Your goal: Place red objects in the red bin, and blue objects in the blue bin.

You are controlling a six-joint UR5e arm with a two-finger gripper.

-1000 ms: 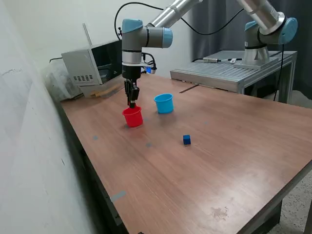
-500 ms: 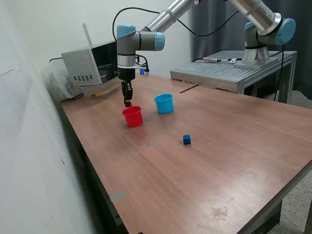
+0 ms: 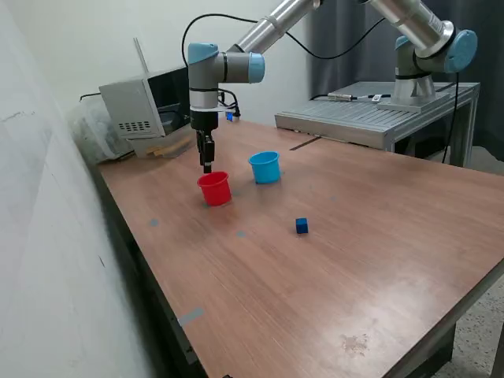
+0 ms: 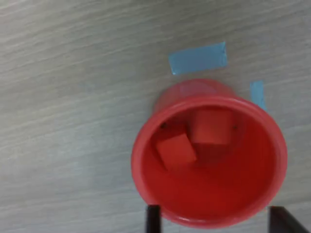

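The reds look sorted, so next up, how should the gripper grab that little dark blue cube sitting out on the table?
Come straight down on the blue cube from above and close the gripper across two opposite flat side faces. It sits flat on the bare table, clear of the blue cup and red cup, so nothing should crowd the open fingers.

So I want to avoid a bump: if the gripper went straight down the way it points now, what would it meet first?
Probably the red cup: the gripper hangs open above it, fingertips over its rim on one side. Two red cubes lie inside.

Close wrist view; red cup shared.
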